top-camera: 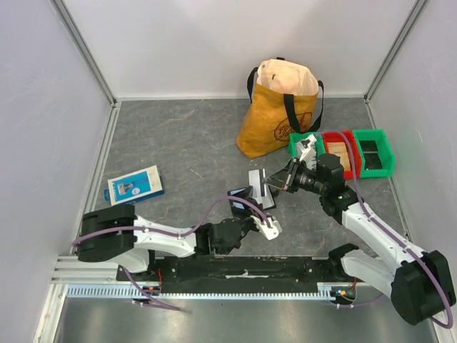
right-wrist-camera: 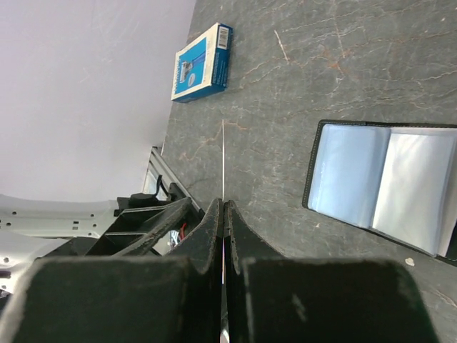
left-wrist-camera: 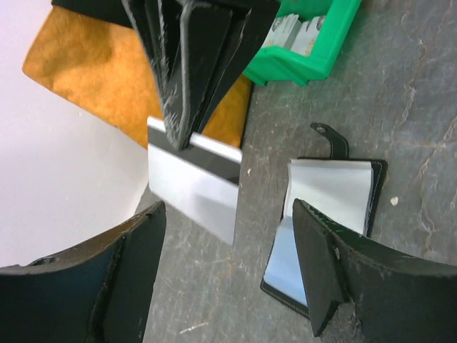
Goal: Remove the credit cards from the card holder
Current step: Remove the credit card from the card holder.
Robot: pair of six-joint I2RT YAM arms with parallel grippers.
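The right gripper point(right-wrist-camera: 223, 206) is clenching tightly on a thin, pale grey plastic credit card point(left-wrist-camera: 191, 191), gripping it by its upper edge so that it is hanging above the grey stone-patterned table point(top-camera: 186, 143). The credit card is showing a black band across its top, beneath a narrow white strip, and the rest of its face is looking plain. From the right wrist it is showing only as a fine pale line, edge on. The left gripper point(left-wrist-camera: 228, 211) is standing released, its two black fingers point(left-wrist-camera: 325, 264) spread wide on either side of the card and touching nothing. Just beside the hanging card, the small black folding card holder point(right-wrist-camera: 314, 161) is lying open and flat on the table, showing pale blue-grey leaves inside, with its short tab and silver stud sticking out from one edge. An orange-tan tote bag with black handles point(top-camera: 278, 114) is standing behind, next to green and red plastic bins point(top-camera: 371, 168), and a flat blue-and-white box point(top-camera: 134, 184) is lying well apart on the left.
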